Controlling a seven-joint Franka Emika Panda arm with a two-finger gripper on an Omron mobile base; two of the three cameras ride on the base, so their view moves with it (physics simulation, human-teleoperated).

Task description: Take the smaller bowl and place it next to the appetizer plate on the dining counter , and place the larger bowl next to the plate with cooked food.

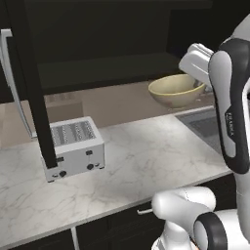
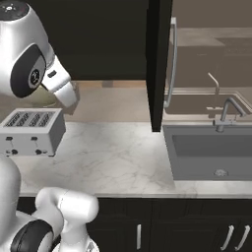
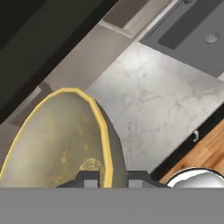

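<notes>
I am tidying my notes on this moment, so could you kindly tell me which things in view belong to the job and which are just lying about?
Job: yellow bowl, gripper shut on its rim.

Lying about: toaster, sink, faucet, marble counter.

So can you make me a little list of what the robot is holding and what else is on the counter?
holding: yellow bowl, lifted above the counter
gripper: shut on the bowl's rim
counter: white marble
toaster: silver, on the counter
sink: grey, with faucet behind it
</notes>
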